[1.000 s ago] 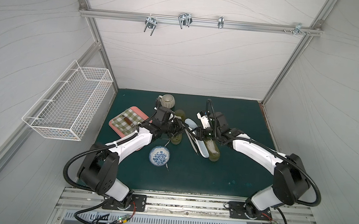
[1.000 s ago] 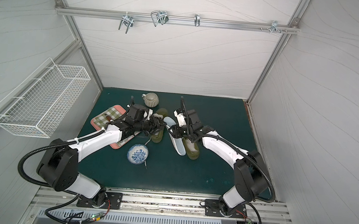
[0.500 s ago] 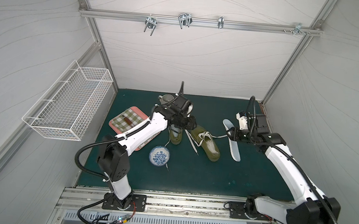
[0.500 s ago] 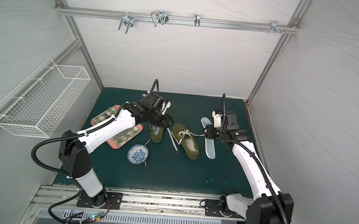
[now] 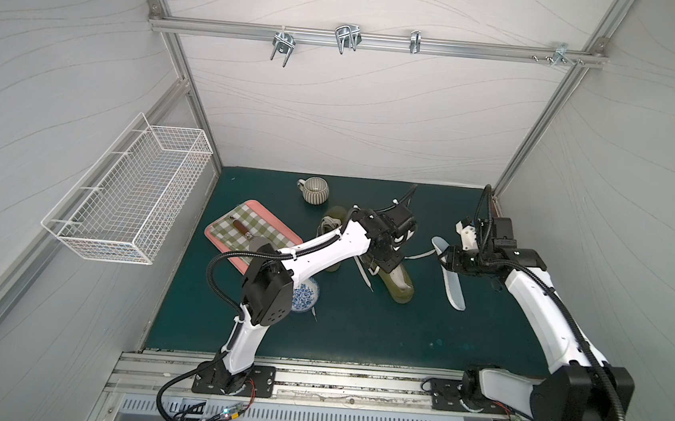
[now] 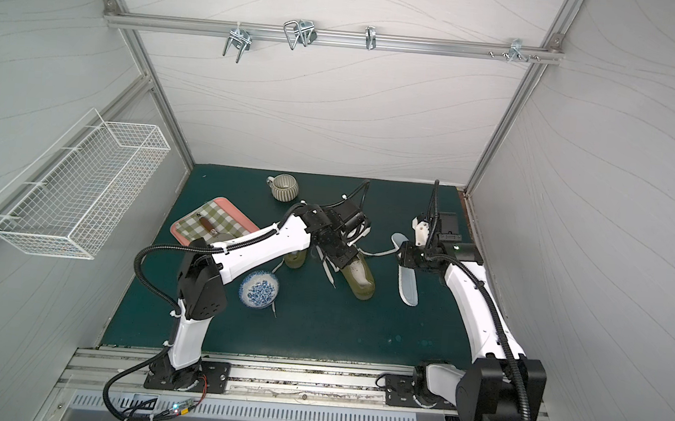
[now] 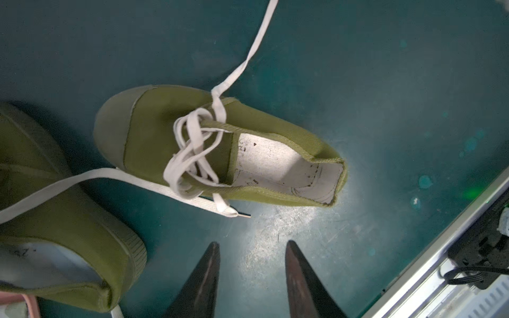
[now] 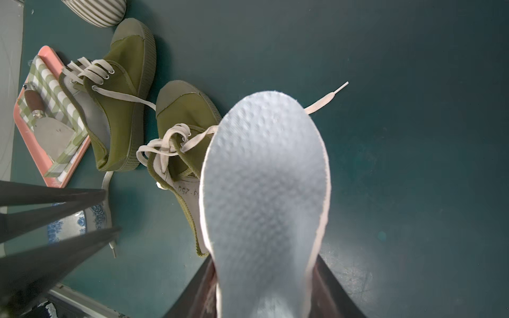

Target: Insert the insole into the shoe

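Holding the insole [image 8: 264, 179], the right gripper [image 5: 448, 261] is clamped on its sides partway along its length. The broad rounded end sticks out ahead of its fingers and the longer part runs back past them, with the dimpled face toward the wrist camera. The insole is off the mat [image 7: 385, 68] and not yet in the shoe [image 7: 192, 143].

The coming move depends on a sideways offset. The shoe lies below the right gripper and off to the side, toward the other arm. It sits upright on its sole with the opening upward and the pale lining showing. The toe cap is farther from the right gripper and the heel end nearer. I judge the lengths of shoe and insole to be roughly parallel, so what remains is a sideways shift and a lowering.

The left gripper [image 7: 252, 245] is the nearer of the two to the shoe. Its jaws stand apart and empty, with the tips over bare mat just beside the shoe's flank and not touching it.

The surface is flat dark green matting, scuffed in places. Room is limited: a second shoe [image 8: 121, 96] stands just beyond the first, and loose laces [image 7: 192, 154] lie tangled at the front of the opening and trail across the mat. A tray [image 8: 52, 179], a bowl [image 5: 305, 296] and a mug [image 5: 316, 191] lie farther off, beyond the shoes.
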{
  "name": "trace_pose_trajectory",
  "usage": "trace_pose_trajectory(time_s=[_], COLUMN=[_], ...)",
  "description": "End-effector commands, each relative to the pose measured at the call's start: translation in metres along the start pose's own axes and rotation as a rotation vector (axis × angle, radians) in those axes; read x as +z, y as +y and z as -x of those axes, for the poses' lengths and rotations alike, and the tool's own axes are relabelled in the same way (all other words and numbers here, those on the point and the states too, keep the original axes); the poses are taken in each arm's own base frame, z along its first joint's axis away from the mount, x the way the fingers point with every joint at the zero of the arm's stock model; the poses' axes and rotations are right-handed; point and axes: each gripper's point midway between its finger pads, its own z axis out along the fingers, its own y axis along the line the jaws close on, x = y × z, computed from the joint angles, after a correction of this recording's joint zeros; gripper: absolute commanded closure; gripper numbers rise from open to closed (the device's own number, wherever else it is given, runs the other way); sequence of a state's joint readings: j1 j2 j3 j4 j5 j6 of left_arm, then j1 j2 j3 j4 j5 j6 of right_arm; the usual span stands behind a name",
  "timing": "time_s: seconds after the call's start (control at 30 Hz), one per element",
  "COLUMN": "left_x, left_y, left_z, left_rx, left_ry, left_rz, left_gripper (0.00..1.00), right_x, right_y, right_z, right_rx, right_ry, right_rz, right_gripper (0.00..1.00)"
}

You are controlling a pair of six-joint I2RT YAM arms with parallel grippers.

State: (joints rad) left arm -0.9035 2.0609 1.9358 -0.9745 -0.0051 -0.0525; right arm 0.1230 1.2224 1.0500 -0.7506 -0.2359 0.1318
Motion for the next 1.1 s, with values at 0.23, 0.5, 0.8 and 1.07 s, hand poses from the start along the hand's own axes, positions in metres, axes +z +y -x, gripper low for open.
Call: trace_pose_trajectory(time_s=[0.23,0.5,0.8,1.07], left_x=[0.032,0.057,0.076,0.086], left_y=[-0.001,0.012,0.023,0.039], left_z=[0.019,0.025,0.028,0.031], left_rx=[0.106,0.116,0.113,0.147], left_ry=[0.013,0.025,0.034,0.017], left_rz=[0.071,0.146,0.167,0.269], left_gripper=[0.58,0.58,0.58,0.58], right_x=[-0.009,-0.01,-0.01,-0.01], right_y=[0.002,0.001,0.001,0.002], right_z=[0.004,0.005,0.006,0.007], right_rx=[0.013,0.024,0.03,0.03], right_ry=[-0.008,-0.012,-0.013,-0.012], right_rz=[0.038,0.05,0.057,0.061], right_gripper=[0.53,0.53,0.53,0.53])
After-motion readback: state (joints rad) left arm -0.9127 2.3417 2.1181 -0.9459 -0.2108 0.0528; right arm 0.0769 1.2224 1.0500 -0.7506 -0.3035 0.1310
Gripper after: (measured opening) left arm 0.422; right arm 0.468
